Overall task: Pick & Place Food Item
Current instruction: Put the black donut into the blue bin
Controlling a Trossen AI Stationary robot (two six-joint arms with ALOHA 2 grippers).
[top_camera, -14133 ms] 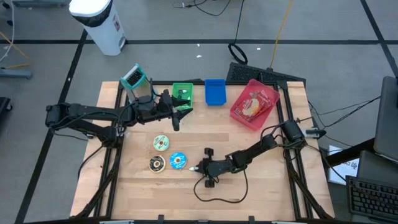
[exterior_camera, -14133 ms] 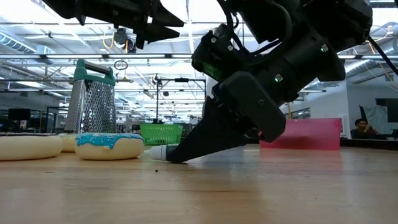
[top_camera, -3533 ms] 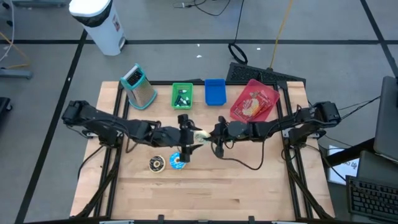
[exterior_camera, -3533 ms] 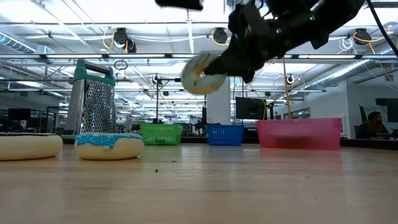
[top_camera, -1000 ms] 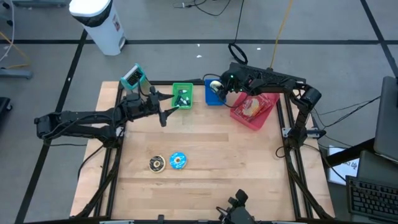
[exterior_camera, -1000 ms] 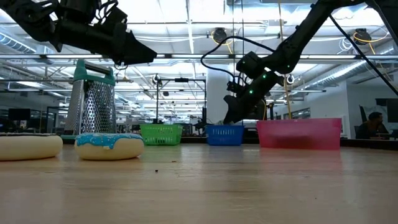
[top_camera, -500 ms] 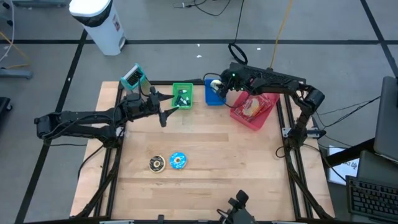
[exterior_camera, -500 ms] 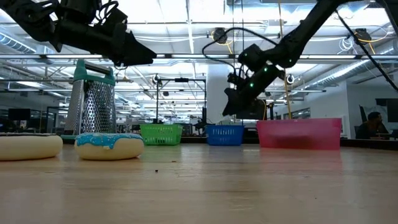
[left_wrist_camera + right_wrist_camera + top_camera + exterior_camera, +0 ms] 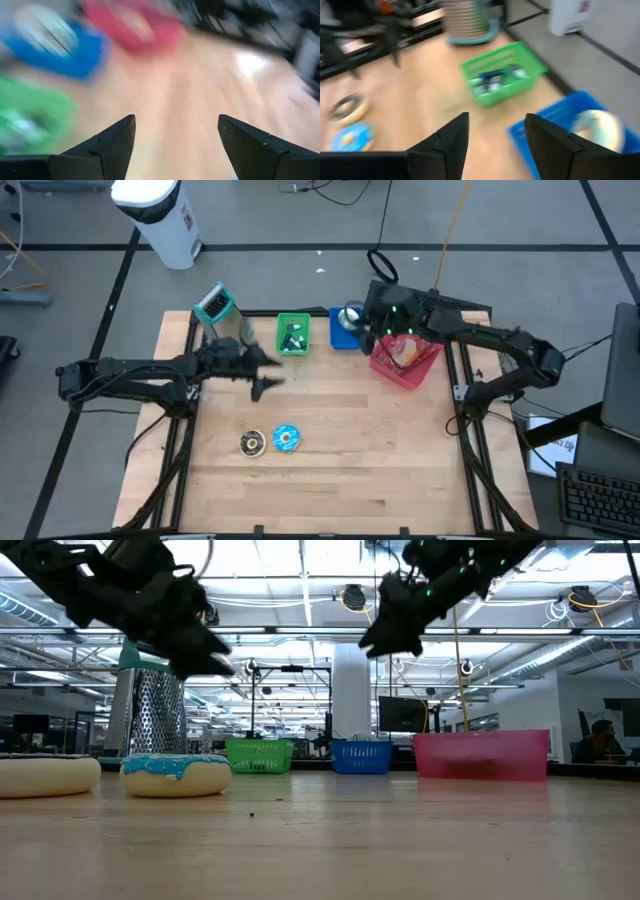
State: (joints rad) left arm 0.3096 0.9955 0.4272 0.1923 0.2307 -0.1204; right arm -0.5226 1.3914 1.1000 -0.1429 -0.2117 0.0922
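Two grippers had their fingers apart and empty: the right gripper [image 9: 352, 330] above the blue basket [image 9: 346, 337] at the table's far edge, where a white donut [image 9: 598, 128] lay, and the left gripper [image 9: 268, 372] near the green basket [image 9: 293, 333].

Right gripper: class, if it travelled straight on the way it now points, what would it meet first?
Probably the bare table between the green basket and the blue basket. The right gripper, jaws open and empty, aims there, though depth is unclear.

The wooden table [image 9: 380, 450] carries several things. At its far edge stand a metal grater [image 9: 222, 315], a green basket [image 9: 293, 335], a blue basket [image 9: 340, 335] and a pink basket [image 9: 408, 352] in one row. Nearer the front, a chocolate donut [image 9: 252, 443] lies just beside a blue donut [image 9: 286, 438]
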